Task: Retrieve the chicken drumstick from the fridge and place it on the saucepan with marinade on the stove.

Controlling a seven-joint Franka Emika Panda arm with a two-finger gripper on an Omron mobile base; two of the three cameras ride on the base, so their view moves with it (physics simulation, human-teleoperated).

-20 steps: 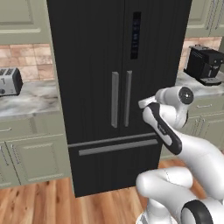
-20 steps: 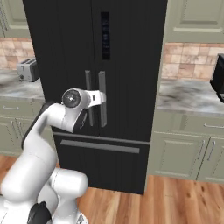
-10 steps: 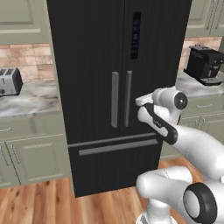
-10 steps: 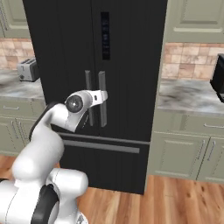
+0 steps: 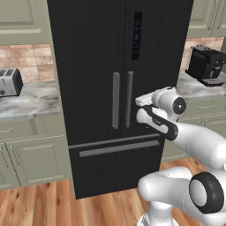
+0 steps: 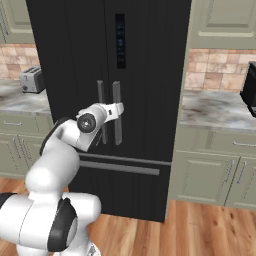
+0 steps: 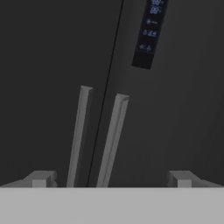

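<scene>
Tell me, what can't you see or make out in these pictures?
- Inside of the fridge: hidden in every view by its closed doors.
- Door panel readout: blurred in the hand view, too small in both base views.
- Coffee machine: cut off by the right base view's edge.

- Left base view: mounted behind the arm on its left, looking forward and slightly down at the fridge from a moderate distance; a toaster stands at the left edge, a coffee machine at the right.
- Right base view: mounted behind the arm on its right, facing the same fridge front from the other side, at similar distance.
- Shared by both: closed fridge doors, paired handles, adjoining counters.
- Hand view: looks along the gripper, tilted, close to the doors; handles and door panel visible.
</scene>
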